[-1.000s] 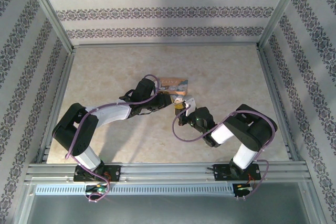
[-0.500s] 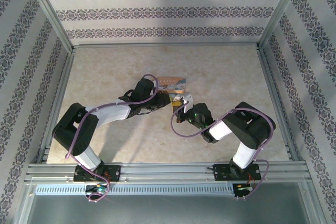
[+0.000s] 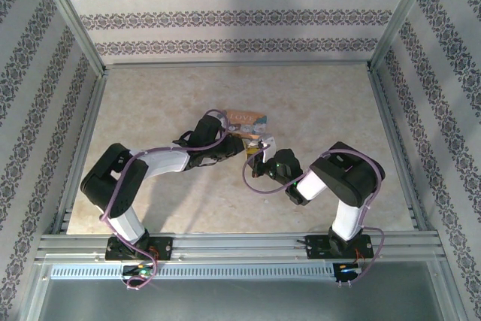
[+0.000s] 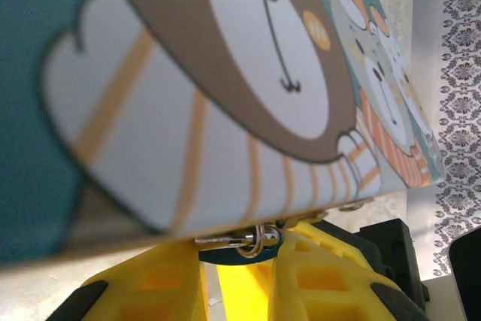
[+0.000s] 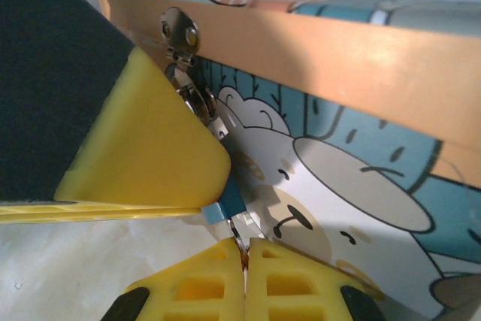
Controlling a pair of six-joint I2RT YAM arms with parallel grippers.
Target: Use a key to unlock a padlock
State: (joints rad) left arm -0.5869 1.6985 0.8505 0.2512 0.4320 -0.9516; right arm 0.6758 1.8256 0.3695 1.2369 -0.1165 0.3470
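Right gripper (image 5: 242, 247) pinches the key (image 5: 236, 229), tip at the padlock (image 5: 225, 202). Left gripper (image 4: 239, 257) narrowly clamps it; push straight, then twist.

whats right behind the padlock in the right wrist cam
The tin's cartoon-bear side wall. The left gripper's yellow finger covers most of the padlock body, so where it meets the tin is hidden.

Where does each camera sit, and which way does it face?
Top external: above, behind the bases, looking down at the table; both arms show.
Left wrist: on the left arm, facing the tin; left gripper below.
Right wrist: on the right arm, facing the tin; right gripper below.
Both wrist views share the tin and blue padlock.
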